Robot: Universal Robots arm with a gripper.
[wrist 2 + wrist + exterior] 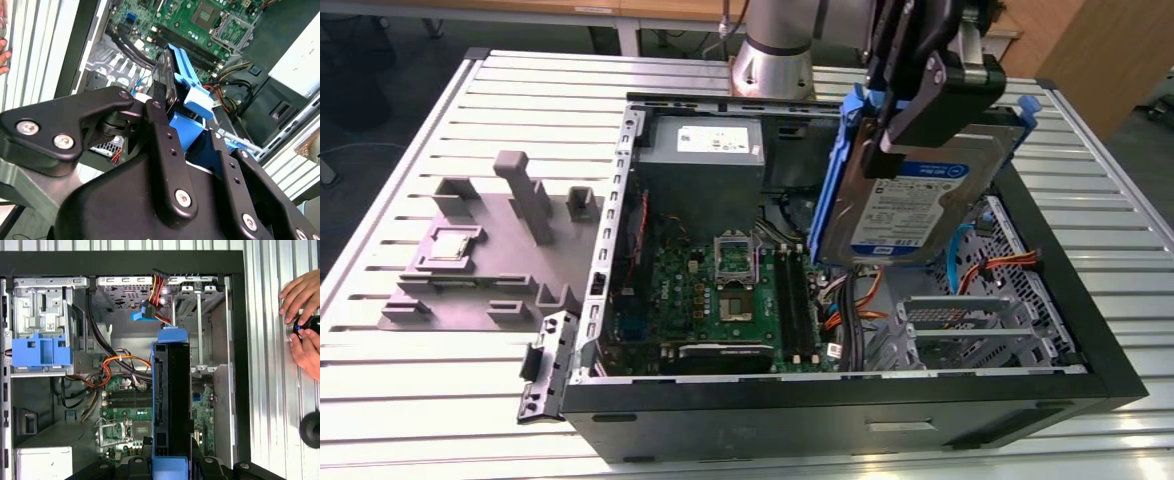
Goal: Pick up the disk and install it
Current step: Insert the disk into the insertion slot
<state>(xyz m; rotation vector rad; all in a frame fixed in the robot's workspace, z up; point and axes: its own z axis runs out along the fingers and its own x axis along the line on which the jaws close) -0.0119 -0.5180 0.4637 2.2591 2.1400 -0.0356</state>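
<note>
The disk (914,205) is a grey-metal drive with a white-and-blue label and a blue plastic bracket. It hangs upright, label facing the exterior camera, above the exterior view's right half of the open computer case (1107,350). My gripper (914,125) is shut on its upper edge. The first wrist view looks down the disk (170,390) edge-on over the case interior. In the second wrist view the black fingers (159,117) clamp the disk (172,82) and its blue bracket.
Inside the case lie the motherboard (720,290), a grey power-supply box (700,150), orange cables (117,362) and a silver cage with a blue latch (40,350). A grey fixture (487,250) sits on the slatted table. A person's hands (302,320) rest beside the case.
</note>
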